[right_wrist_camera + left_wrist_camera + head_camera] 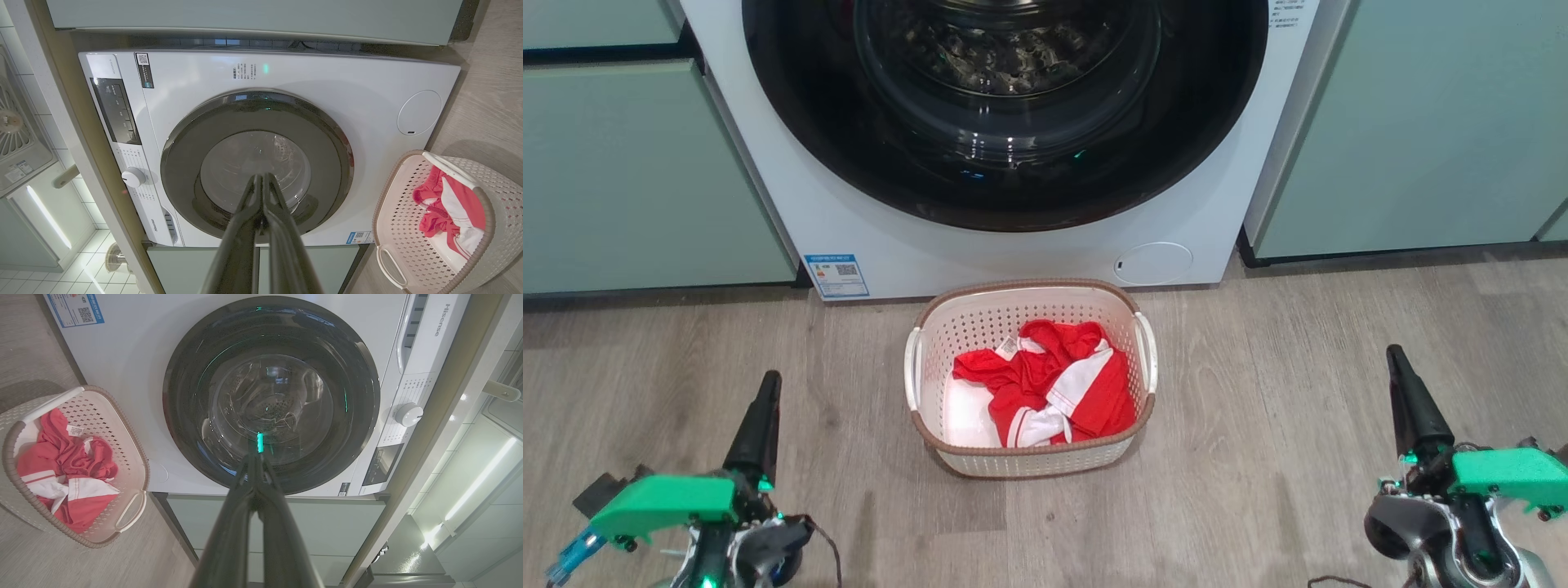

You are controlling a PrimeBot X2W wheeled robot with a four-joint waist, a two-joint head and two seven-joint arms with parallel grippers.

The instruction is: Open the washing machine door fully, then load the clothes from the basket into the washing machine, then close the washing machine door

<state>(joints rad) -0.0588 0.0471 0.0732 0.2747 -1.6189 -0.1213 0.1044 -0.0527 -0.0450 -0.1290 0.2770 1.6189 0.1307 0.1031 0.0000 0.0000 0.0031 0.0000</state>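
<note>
The white washing machine (1013, 253) stands ahead with its round black-ringed door (1005, 106) closed flat against its front; the door (271, 396) and the door (255, 163) look the same in both wrist views. On the floor in front sits the cream basket (1029, 457) holding the red and white clothes (1054, 384). My left gripper (768, 384) is shut and low on the left, well clear of the basket. On the right, also apart from the basket, my right gripper (1395, 355) is shut. Both hold nothing.
Pale green cabinets (637, 180) flank the machine on both sides. Wood-look floor (1258, 408) spreads around the basket. A control knob (132, 177) and panel sit on the machine's upper front. A round filter cap (1153, 263) is low on the front.
</note>
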